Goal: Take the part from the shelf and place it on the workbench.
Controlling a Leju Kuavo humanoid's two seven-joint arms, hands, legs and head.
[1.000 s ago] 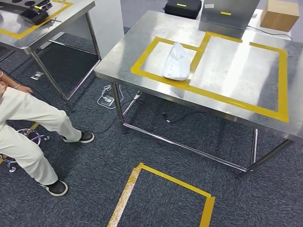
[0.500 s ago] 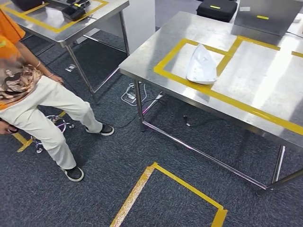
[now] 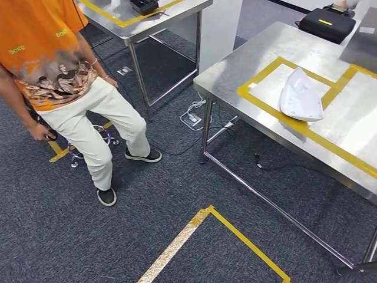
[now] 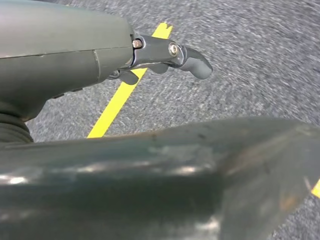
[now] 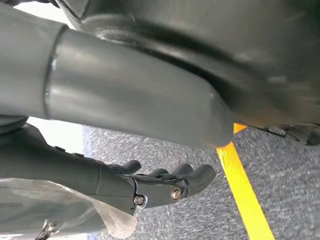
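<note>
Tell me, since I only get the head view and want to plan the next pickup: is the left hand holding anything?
Observer: No. In the left wrist view the left hand hangs over grey carpet with nothing in it.
Operator: And the right hand?
Observer: The right hand holds nothing either; its fingers are apart and loosely bent above the carpet, near a yellow tape line.

The workbench (image 3: 231, 76) is cut off by the right edge of the head view, but the black case (image 3: 327, 23) at the top is not. The person (image 3: 58, 71) is cut at the shoulders. The carpet (image 4: 256, 60) is blurred behind the left hand (image 4: 166, 52).
</note>
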